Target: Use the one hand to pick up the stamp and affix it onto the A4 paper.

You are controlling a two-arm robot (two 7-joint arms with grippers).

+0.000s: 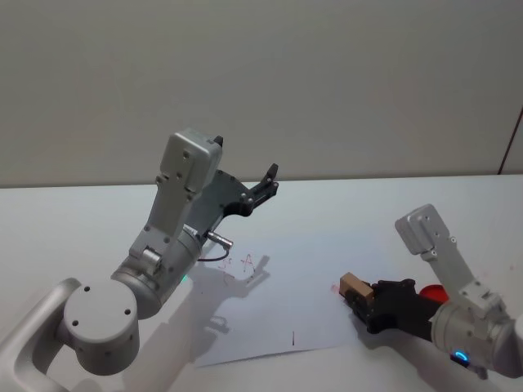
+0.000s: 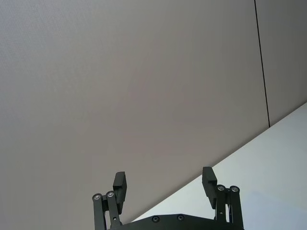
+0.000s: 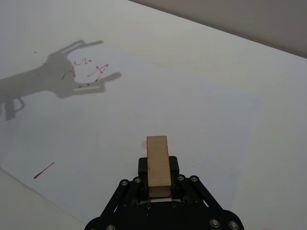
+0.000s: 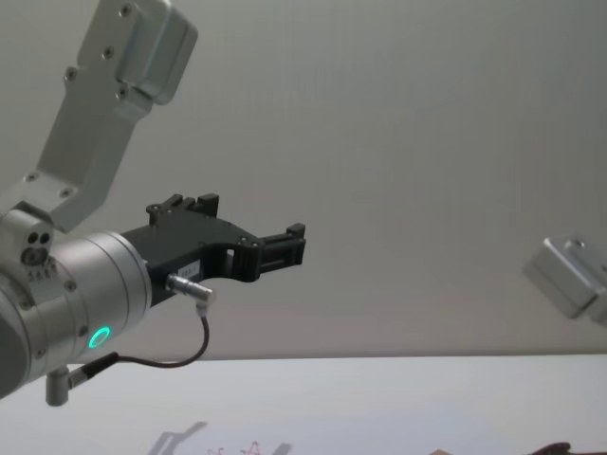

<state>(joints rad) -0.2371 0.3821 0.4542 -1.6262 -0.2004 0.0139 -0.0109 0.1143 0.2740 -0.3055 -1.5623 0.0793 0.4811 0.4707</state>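
My right gripper (image 1: 362, 298) is shut on the stamp (image 1: 353, 286), a light tan wooden block that sticks out past the jaws. It is low over the right part of the A4 paper (image 1: 270, 314). In the right wrist view the stamp (image 3: 158, 163) points along the A4 paper (image 3: 201, 110), with the right gripper (image 3: 158, 168) clamped on its sides. A faint round red mark (image 3: 145, 143) lies just beside the stamp's far end. I cannot tell whether the stamp touches the sheet. My left gripper (image 1: 265, 184) is raised high over the table and open, with nothing in it.
Red scribbles (image 1: 237, 263) sit near the paper's far left part, and a short red dash (image 3: 43, 170) near its front edge. A red object (image 1: 433, 292) lies behind the right wrist. The left gripper (image 2: 164, 182) faces the grey wall. The left arm (image 4: 85, 275) looms large in the chest view.
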